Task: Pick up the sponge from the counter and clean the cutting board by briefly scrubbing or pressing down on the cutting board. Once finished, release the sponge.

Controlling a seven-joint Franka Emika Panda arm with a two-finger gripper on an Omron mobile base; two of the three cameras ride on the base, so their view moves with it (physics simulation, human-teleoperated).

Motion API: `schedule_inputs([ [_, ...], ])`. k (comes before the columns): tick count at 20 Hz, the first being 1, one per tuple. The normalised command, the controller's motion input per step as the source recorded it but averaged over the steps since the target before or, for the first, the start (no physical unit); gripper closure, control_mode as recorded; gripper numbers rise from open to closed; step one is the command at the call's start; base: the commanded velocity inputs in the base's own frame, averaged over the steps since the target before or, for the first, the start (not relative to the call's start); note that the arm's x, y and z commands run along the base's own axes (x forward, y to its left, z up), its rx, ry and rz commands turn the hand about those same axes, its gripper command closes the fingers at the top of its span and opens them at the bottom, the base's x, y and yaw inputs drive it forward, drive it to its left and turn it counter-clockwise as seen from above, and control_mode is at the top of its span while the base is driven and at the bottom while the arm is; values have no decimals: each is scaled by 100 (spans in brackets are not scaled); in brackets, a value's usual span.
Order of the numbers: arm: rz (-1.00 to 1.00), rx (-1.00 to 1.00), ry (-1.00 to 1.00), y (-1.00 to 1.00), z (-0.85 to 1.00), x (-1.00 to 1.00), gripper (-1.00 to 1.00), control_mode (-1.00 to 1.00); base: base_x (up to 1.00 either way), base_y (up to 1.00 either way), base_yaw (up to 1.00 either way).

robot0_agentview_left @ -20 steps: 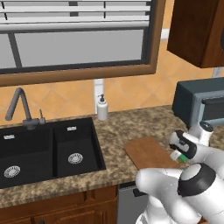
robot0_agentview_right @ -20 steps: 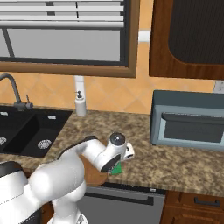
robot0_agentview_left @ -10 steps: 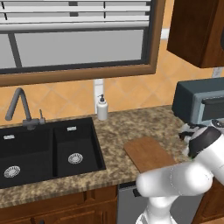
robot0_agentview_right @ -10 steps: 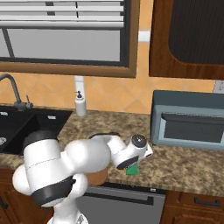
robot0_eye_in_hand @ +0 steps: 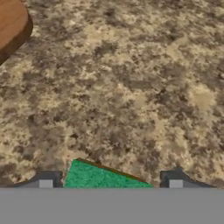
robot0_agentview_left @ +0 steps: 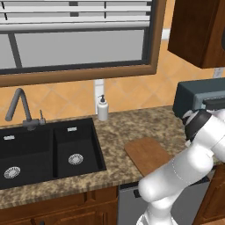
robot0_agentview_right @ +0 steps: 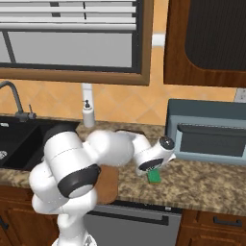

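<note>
The gripper (robot0_eye_in_hand: 110, 183) hung low over the counter (robot0_eye_in_hand: 131, 87), its two dark fingertips (robot0_eye_in_hand: 46, 180) standing apart with the sponge (robot0_eye_in_hand: 103, 179) lying between them; gaps showed on both sides of the green block, so the claw looked to be open and not clamped on it. In the right base view the sponge (robot0_agentview_right: 154, 176) lay on the speckled granite just below the gripper (robot0_agentview_right: 153, 168), beside the right edge of the cutting board (robot0_agentview_right: 108, 185) and off it; a rounded corner of the board (robot0_eye_in_hand: 13, 26) showed at the top left of the hand view, well apart from the sponge. From the left base view the cutting board (robot0_agentview_left: 147, 154) lay near the counter's (robot0_agentview_left: 127, 127) front edge, right of the black double sink (robot0_agentview_left: 48, 149); farther back stood a white soap dispenser (robot0_agentview_left: 103, 108) by the wall, the grey faucet (robot0_agentview_left: 19, 110) behind the sink, and a grey microwave (robot0_agentview_right: 206, 132) at the right; behind them the window (robot0_agentview_left: 74, 35) spanned the wall.
</note>
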Motion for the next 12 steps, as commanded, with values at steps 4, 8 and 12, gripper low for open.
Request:
schedule_inputs([
  [4, 17, 0, -2, 0, 52, -12, -100, -100, 0, 0, 0],
  [8, 19, 2, 1, 39, 99, -2, -100, -100, 0, 0, 0],
  [12, 5, 1, 20, 97, 54, -57, -100, -100, 0, 0, 0],
])
